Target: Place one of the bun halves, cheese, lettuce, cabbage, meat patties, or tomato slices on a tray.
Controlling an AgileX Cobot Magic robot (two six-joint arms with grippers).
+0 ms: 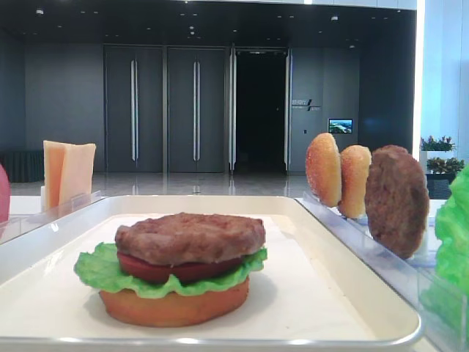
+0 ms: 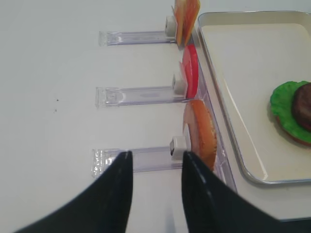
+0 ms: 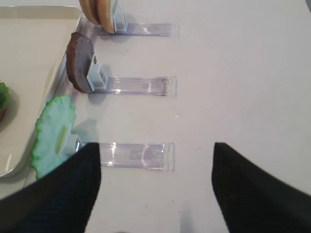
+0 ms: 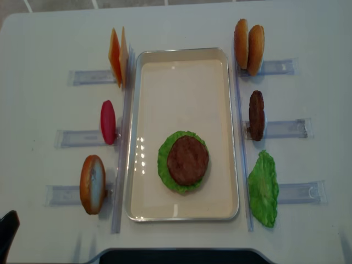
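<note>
Stacked burger sitting low and centre on the large cream-white rectangular tray [image 4: 181,60].

Black left gripper [image 2: 154,167] fingers are standing near together at the bottom of the left wrist view, holding nothing, hovering over a clear plastic rack [image 2: 146,158] that is propping a golden-orange bun half [image 2: 200,133] on edge. Black right gripper [image 3: 155,165] is gaping wide and empty at the bottom of its view, above the rack beside the bright green ruffled lettuce leaf [image 3: 51,133]. On the tray, a grey-brown meat patty [image 4: 187,160] is lying on green lettuce; the low front view is showing a red tomato slice [image 1: 176,270] and a bun beneath it.
</note>
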